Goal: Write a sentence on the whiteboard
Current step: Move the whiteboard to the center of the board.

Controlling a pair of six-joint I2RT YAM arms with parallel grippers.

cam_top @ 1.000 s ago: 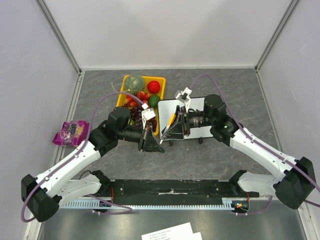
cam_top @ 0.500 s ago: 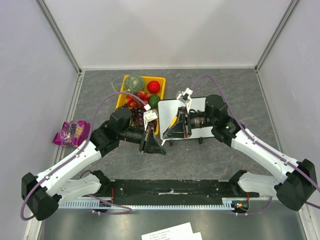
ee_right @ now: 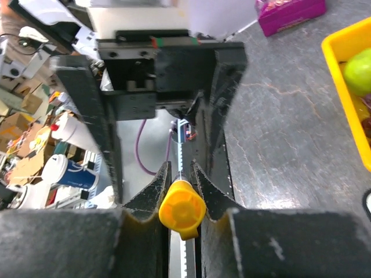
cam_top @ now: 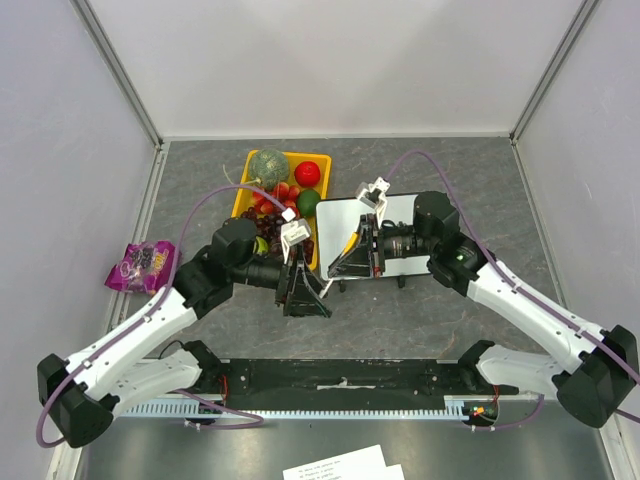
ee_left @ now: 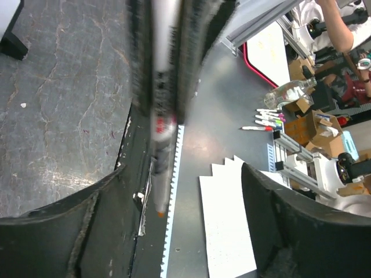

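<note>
The whiteboard (cam_top: 398,212) lies right of the tray, partly under my right arm; its corner (ee_left: 8,13) also shows in the left wrist view. No sentence shows on the part I can see. My right gripper (cam_top: 346,262) (ee_right: 181,174) is shut on an orange marker (cam_top: 346,241), whose yellow cap end (ee_right: 181,211) sits between the jaws. The marker body (ee_left: 162,110) reaches toward my left gripper (cam_top: 304,288) (ee_left: 184,174), its orange tip (ee_left: 159,214) bare. The left fingers stand wide apart on either side of it, open and not touching.
A yellow tray (cam_top: 240,196) (ee_right: 342,46) of fruit stands at the back left, close behind my left wrist. A purple packet (cam_top: 145,265) (ee_right: 288,11) lies by the left wall. Printed paper sheets (cam_top: 340,465) (ee_left: 226,226) lie beyond the near rail.
The right gripper has shut on the marker. The left gripper, shut on it before, has opened and let go. The left arm has shifted slightly toward the near edge.
</note>
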